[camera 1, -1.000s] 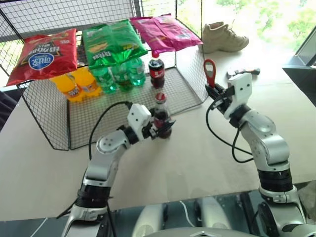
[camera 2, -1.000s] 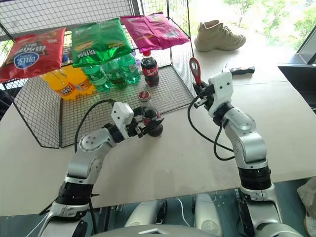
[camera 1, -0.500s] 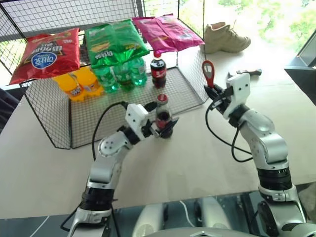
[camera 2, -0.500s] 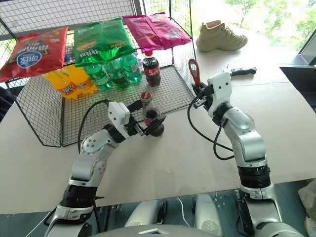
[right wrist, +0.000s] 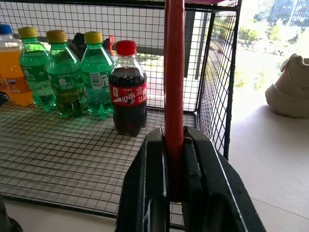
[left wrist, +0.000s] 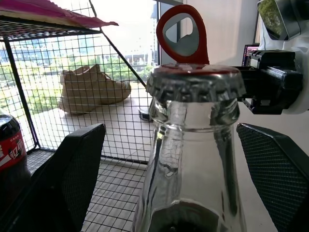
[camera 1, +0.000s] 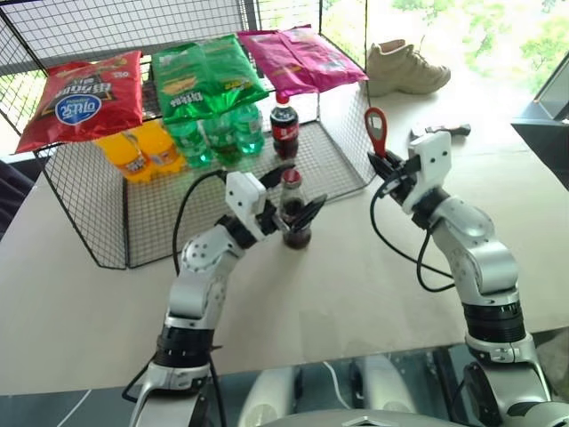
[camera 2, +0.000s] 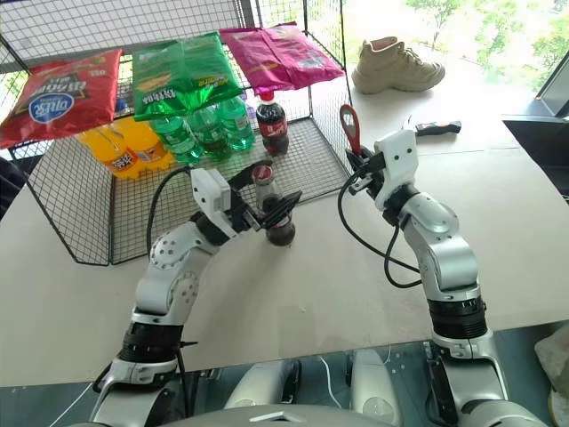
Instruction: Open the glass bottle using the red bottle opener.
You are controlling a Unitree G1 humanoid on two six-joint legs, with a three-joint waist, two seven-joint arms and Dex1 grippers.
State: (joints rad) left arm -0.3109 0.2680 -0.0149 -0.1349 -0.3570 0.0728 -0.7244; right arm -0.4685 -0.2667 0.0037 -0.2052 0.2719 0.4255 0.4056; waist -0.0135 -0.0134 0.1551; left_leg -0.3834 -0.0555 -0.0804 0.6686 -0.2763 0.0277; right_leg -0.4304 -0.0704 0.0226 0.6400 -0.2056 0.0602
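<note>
Your bottle [camera 1: 294, 212] stood upright on the bench [camera 1: 356, 276], just in front of the wire rack [camera 1: 133, 227]. Your left pincer [camera 1: 296, 200] was spread wide, one finger on each side of the bottle's neck, neither pressing it. Your right pincer [camera 1: 384, 166], right of the bottle, was clamped on the opener [camera 1: 376, 131], ring end up.

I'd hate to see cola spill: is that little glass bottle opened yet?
Not yet. The glass bottle is capped: its crimped metal cap sits on the neck, and the red bottle opener is apart from it.
</note>
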